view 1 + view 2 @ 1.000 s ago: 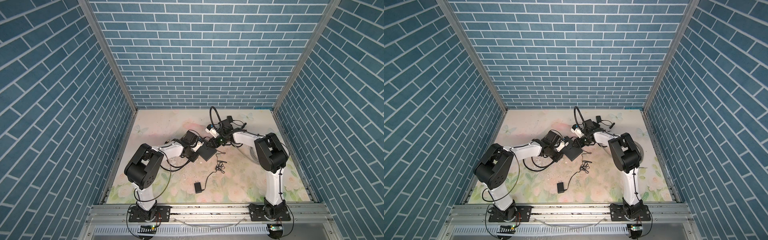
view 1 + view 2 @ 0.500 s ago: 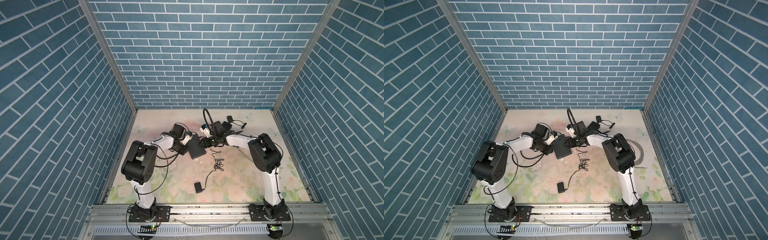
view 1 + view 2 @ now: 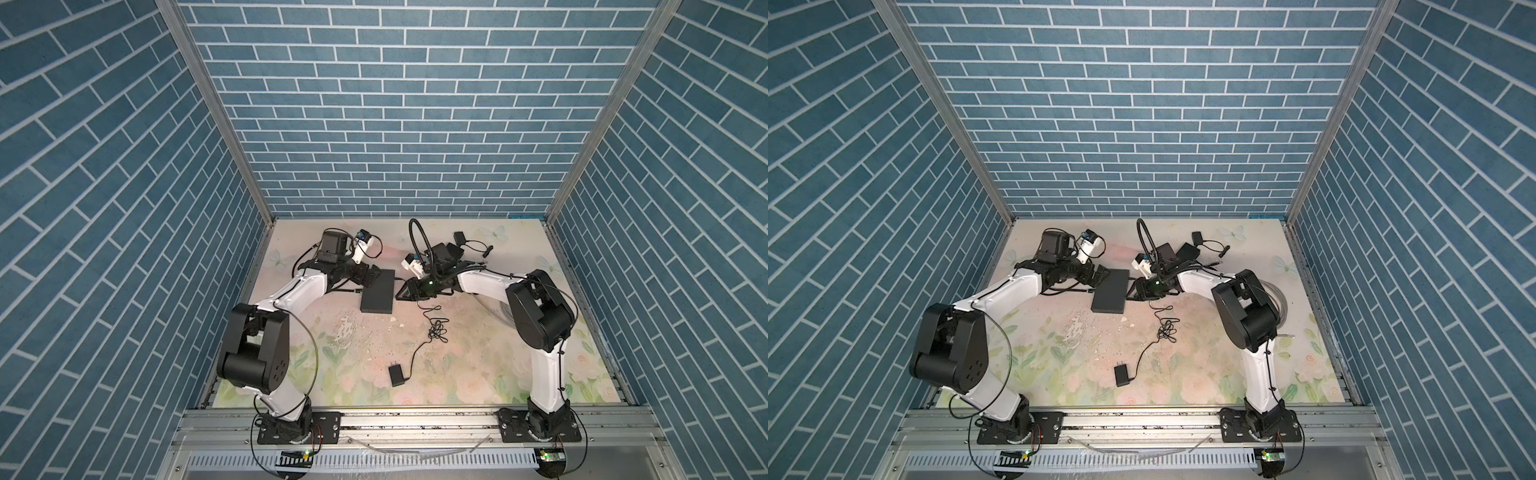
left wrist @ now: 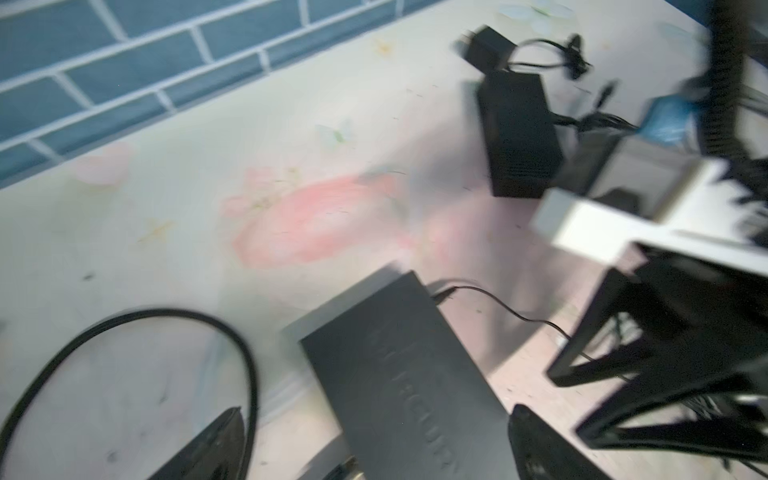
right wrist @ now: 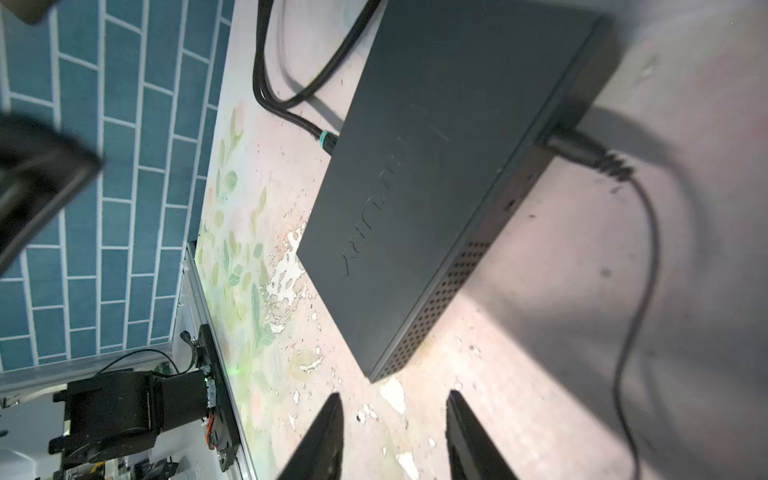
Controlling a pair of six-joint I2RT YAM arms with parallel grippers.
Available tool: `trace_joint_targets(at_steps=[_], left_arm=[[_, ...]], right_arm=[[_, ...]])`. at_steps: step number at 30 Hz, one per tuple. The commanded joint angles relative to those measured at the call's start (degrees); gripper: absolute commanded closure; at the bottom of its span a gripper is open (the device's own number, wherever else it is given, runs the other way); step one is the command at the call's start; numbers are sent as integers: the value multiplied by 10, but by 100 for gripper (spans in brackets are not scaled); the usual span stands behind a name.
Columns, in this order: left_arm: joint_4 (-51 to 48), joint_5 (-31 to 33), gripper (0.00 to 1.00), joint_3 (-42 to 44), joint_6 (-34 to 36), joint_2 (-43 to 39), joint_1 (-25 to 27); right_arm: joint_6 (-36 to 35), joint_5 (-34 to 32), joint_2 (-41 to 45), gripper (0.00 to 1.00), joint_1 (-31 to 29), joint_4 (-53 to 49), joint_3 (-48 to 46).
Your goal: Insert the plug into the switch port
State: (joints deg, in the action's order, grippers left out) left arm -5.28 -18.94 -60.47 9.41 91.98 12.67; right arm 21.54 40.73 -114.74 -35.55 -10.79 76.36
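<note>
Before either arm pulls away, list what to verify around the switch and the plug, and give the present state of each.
1. Is the plug in the switch? ok; it is stuck into the switch's side face.
2. Is it pushed fully home? cannot tell.
3. Is the left pincer open? ok; jaws wide, up above the switch.
4. Is the right pincer empty? ok; open, nothing between its jaws.
5. Is the switch flat on the table? ok.
6. Is the cord slack? ok; it lies loosely tangled on the table.
</note>
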Motion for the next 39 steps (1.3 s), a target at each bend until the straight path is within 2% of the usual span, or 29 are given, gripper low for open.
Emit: trace_joint_targets(at_steps=[1, 2, 4, 6, 9, 12, 14, 17, 19, 22, 23, 25, 26, 27, 29, 30, 31, 32, 33, 39], left_arm=[[111, 117, 0, 48, -107, -32, -23], [124, 140, 0, 61, -128, -44, -27], [151, 180, 0, 94, -142, -71, -28], [159, 233, 0, 126, -145, -102, -29], [163, 272, 0, 164, -104, -143, -37], [182, 262, 0, 198, -83, -148, -82], [197, 261, 0, 224, -92, -147, -108], [283, 263, 0, 283, -95, -129, -114], [339, 253, 0, 307, -94, -104, -114], [364, 201, 0, 309, -61, -95, -114], [402, 198, 0, 324, -55, -91, -114], [512, 201, 0, 373, -56, -60, -115], [605, 197, 0, 401, -50, -32, -115], [577, 190, 0, 402, -47, -49, -114], [568, 165, 0, 389, -37, -40, -114], [538, 173, 0, 384, -40, -49, -115], [560, 176, 0, 386, -41, -40, -115], [549, 177, 0, 384, -43, -44, -116], [541, 181, 0, 381, -44, -44, -115], [549, 196, 0, 383, -48, -44, -115]], right_arm=[[-24, -3, 83, 50, 22, -13, -49], [-31, -18, 109, 41, 31, -17, -70], [-54, -63, 164, 2, 46, -34, -110], [-70, -143, 242, 1, 68, -27, -168], [-86, -321, 368, 1, 123, 27, -267], [-130, -450, 452, 1, 193, 139, -379], [-148, -494, 465, 1, 232, 169, -418], [-153, -484, 453, 1, 290, 153, -419], [-160, -478, 446, 1, 314, 222, -448], [-169, -471, 420, 1, 353, 339, -506], [-178, -462, 403, 2, 365, 420, -538], [-193, -432, 390, 2, 384, 499, -557], [-187, -414, 371, 1, 392, 540, -557], [-181, -398, 361, 1, 398, 514, -541], [-191, -361, 270, 3, 400, 630, -557], [-181, -347, 251, 2, 398, 677, -561], [-180, -371, 278, 1, 402, 602, -550], [-172, -369, 254, 1, 402, 661, -558], [-174, -382, 270, 1, 402, 620, -551], [-163, -432, 265, 1, 396, 643, -558]])
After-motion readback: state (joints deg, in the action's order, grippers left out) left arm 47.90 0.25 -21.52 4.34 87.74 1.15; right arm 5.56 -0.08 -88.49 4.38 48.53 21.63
